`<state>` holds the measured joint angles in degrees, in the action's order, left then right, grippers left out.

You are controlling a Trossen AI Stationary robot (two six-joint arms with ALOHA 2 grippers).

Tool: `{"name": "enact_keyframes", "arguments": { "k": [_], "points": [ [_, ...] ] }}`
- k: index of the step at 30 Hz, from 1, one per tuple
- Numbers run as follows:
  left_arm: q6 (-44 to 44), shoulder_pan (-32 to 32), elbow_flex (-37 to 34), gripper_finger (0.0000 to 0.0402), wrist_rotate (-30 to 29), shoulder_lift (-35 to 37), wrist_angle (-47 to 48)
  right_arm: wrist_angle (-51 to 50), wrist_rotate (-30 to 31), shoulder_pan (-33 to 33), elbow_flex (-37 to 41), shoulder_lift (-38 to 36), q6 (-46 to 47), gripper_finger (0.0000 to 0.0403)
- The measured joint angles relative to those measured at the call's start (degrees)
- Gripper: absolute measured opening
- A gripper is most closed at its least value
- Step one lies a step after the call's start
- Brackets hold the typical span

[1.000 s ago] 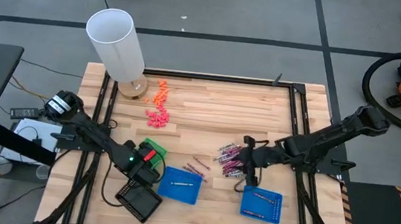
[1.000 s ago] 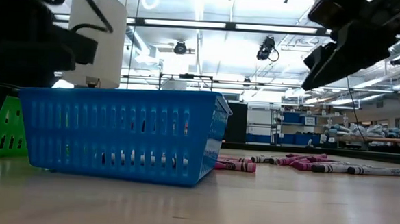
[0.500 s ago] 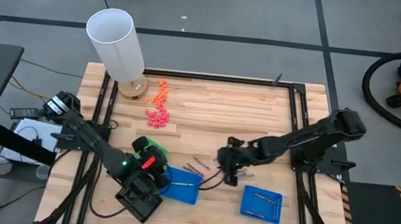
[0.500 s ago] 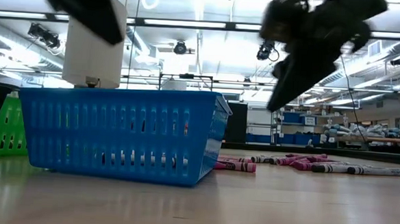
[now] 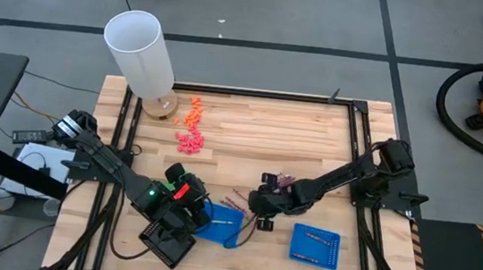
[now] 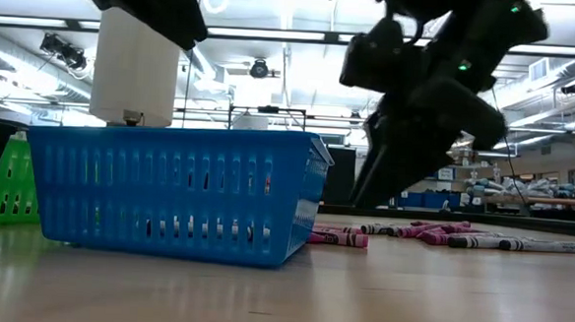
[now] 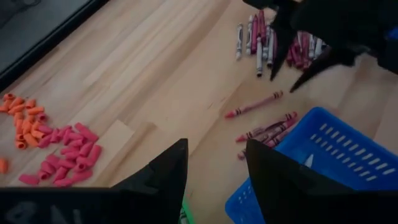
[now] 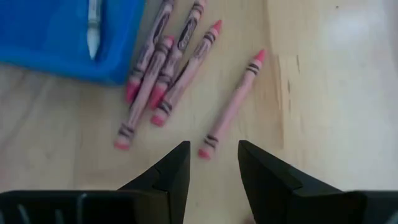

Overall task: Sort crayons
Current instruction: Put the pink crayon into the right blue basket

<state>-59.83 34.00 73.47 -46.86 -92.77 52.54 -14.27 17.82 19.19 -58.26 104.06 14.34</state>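
Crayons [image 8: 232, 104] are lying beneath my open right gripper [image 8: 212, 163]; my arm is hiding the pile at two o'clock.

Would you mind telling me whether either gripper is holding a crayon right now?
Neither: the left gripper and right gripper are both open and empty.

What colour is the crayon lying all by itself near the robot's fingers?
The lone crayon is pink with black bands near its ends. The right wrist view shows it best.
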Motion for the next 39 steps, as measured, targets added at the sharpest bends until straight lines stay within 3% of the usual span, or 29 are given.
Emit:
{"name": "enact_keyframes", "arguments": {
  "k": [17, 32, 39],
  "points": [
    [-0.48, -0.01, -0.02, 0.0172, -1.55, -0.31, -3.56, 5.12, -0.31, -2.4, 1.06, 4.36, -3.9, 0.0143],
    [2.87, 0.35, -0.1, 0.0172, -2.56, -0.31, -5.33, 3.6, -9.33, -6.45, 2.37, 3.45, -3.63, 0.0041],
    [11.38, 0.59, -6.62, 0.0172, -5.09, -1.27, -14.73, -0.74, -9.54, -7.77, 2.82, 0.53, -4.42, 0.0038]
  ]
}}
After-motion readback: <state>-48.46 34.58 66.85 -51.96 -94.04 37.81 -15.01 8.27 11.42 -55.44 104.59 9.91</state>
